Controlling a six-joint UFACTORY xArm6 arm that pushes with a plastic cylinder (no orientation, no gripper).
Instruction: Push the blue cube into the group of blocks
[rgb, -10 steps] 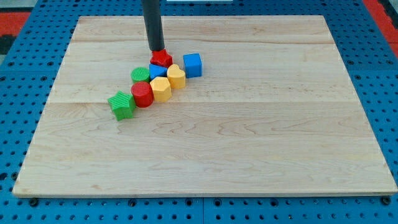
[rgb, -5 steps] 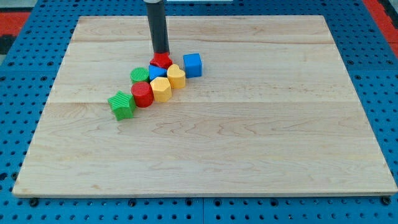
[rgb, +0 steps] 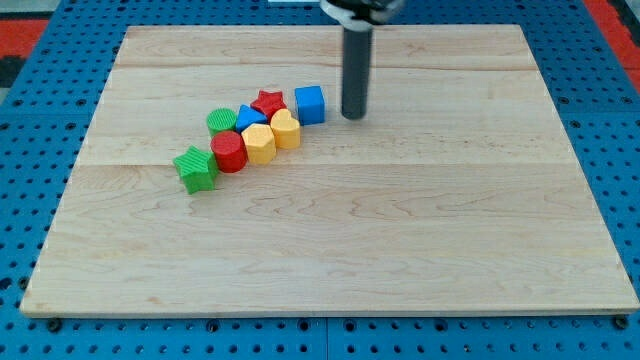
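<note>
Push not started
My tip (rgb: 352, 116) sat just right of blue cube (rgb: 310, 104), no contact, holding nothing; cube stood just beside red star (rgb: 267, 102), small gap left.

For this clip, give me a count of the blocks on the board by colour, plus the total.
Red: 2, the red star and the red cylinder
Blue: 2, the blue cube and a blue block in the group
Yellow: 2, one yellow block and another
Green: 2, a green round block and a green star
Total: 8
</note>
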